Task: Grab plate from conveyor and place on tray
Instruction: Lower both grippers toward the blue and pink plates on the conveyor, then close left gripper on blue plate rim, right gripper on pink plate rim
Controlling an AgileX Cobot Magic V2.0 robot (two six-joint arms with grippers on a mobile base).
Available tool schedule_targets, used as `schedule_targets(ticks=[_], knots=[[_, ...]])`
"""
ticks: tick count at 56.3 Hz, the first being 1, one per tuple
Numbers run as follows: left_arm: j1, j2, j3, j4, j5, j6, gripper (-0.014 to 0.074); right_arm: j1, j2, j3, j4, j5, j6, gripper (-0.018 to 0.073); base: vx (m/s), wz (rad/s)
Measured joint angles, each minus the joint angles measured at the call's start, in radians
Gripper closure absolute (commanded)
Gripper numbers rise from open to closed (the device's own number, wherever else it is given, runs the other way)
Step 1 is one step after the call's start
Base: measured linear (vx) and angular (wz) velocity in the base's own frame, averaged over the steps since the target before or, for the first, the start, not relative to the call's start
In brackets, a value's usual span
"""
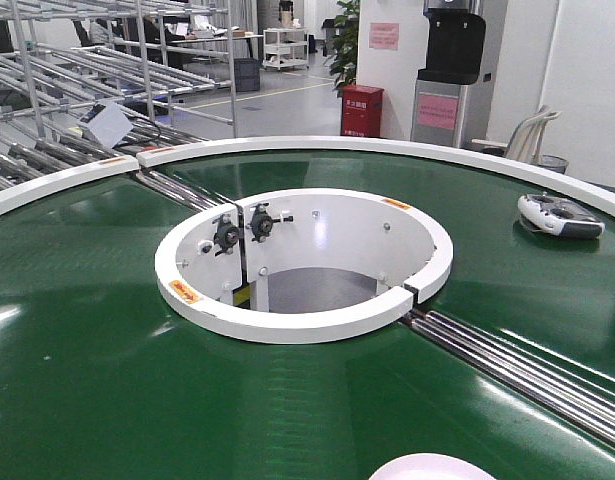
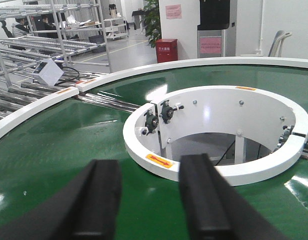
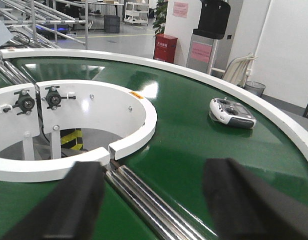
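Both the left gripper [image 2: 151, 202] and the right gripper [image 3: 159, 200] were seen open and empty above the conveyor [image 1: 87, 350]. Only a white sliver, judged the plate [image 1: 432, 467], was seen at its near edge; a low, rim-level approach was advised.

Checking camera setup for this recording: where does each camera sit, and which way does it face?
Front view: raised, looking across the conveyor and its central opening; no robot parts show.
Left wrist: behind the open left tool, facing the opening.
Right wrist: behind the open right tool, facing the rollers and handheld controller.
Shared: all show the opening.
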Motion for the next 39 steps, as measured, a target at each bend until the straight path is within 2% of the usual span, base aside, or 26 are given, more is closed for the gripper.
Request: schedule_targets(ticks=[8, 11, 14, 21, 28, 39], knots=[[0.000, 0.006, 0.000, -0.001, 0.028, -0.010, 0.0083, 0.000, 0.032, 0.000, 0.021, 0.002, 0.014, -0.0045, 0.00, 0.00], [0.000, 0.014, 0.000, -0.002, 0.076, -0.035, 0.0083, 0.000, 0.051, -0.001, 0.054, 0.029, 0.038, -0.0031, 0.00, 0.00], [0.000, 0.028, -0.001, -0.002, 0.143, -0.056, 0.0083, 0.000, 0.080, -0.011, 0.077, 0.092, 0.046, -0.0024, 0.00, 0.00], [0.000, 0.090, -0.001, -0.005, 0.379, -0.099, 0.0083, 0.000, 0.204, -0.062, 0.091, 0.303, 0.051, -0.0024, 0.00, 0.00], [0.000, 0.199, -0.001, -0.045, 0.557, -0.109, 0.0083, 0.000, 0.333, -0.115, 0.094, 0.440, 0.053, -0.0024, 0.00, 0.00], [0.000, 0.381, -0.001, -0.105, 0.590, -0.105, 0.0083, 0.049, 0.496, -0.135, 0.061, 0.498, 0.063, -0.0024, 0.00, 0.00]])
